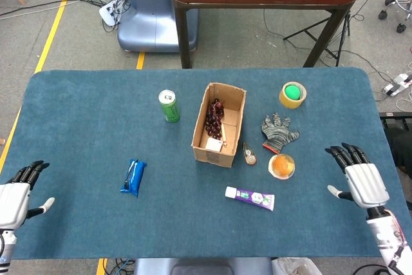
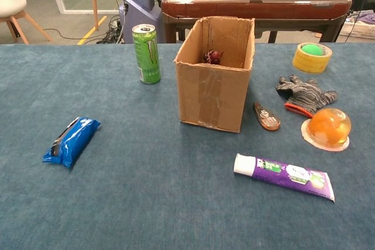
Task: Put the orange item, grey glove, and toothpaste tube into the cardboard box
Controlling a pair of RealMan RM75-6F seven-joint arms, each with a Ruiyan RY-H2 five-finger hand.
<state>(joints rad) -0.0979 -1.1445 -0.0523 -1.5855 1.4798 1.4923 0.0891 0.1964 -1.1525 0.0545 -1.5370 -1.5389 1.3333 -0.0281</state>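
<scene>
An open cardboard box (image 1: 218, 124) (image 2: 215, 72) stands mid-table with dark red beads inside. To its right lie the grey glove (image 1: 279, 131) (image 2: 306, 93), the orange domed item (image 1: 281, 166) (image 2: 328, 127) and, nearer the front, the white and purple toothpaste tube (image 1: 250, 197) (image 2: 283, 175). My right hand (image 1: 360, 177) hovers open at the table's right edge, well right of the orange item. At the front left corner my left hand (image 1: 18, 194) is open and holds nothing. Neither hand shows in the chest view.
A green drink can (image 1: 169, 105) (image 2: 146, 53) stands left of the box. A blue snack packet (image 1: 133, 176) (image 2: 71, 140) lies front left. A yellow tape roll with a green ball (image 1: 293, 94) (image 2: 312, 57) sits back right. A small brown object (image 1: 249, 154) (image 2: 266, 116) lies beside the box.
</scene>
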